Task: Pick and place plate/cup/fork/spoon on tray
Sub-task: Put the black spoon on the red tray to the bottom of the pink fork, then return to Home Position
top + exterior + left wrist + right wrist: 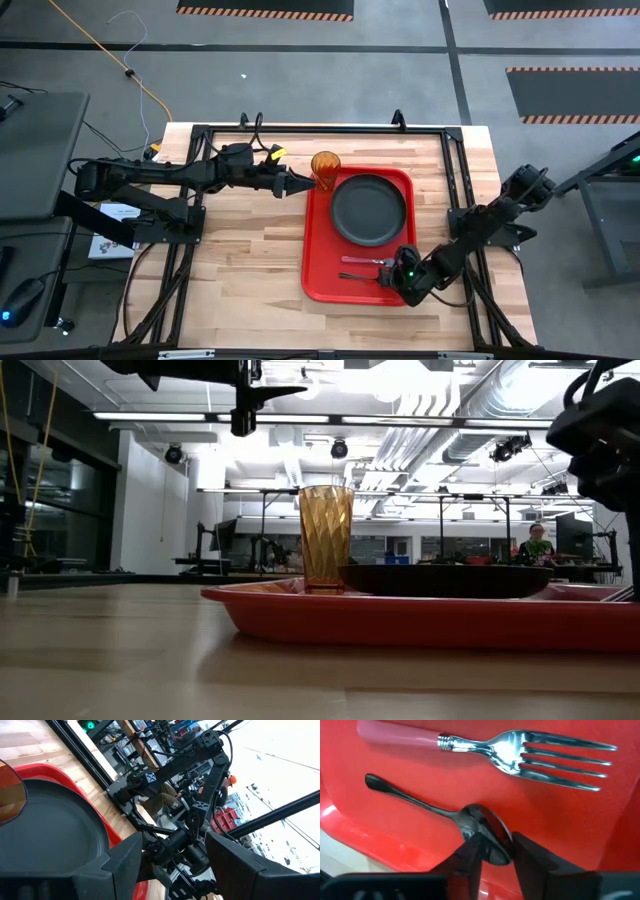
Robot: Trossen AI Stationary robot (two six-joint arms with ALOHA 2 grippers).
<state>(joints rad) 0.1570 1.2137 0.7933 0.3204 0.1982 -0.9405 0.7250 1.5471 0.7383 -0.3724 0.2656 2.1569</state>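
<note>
On the wooden table (240, 270) the tray (318, 285) lies near the centre, and everything of the task is already on it. From the tray's middle, the plate (369, 209) sits toward 12 o'clock, the cup (325, 164) stands at the 11 o'clock corner, and the fork (485, 745) and the spoon (440, 812) lie side by side at 5 o'clock. At the spoon's bowl, the right gripper (494, 851) has its fingers narrowly parted, touching or almost touching the bowl. To finish well, I judge it should open fully, then rise straight, so the spoon is not dragged. Just beside the cup at 9 o'clock, the left gripper (300, 184) waits, half open and holding nothing.
</note>
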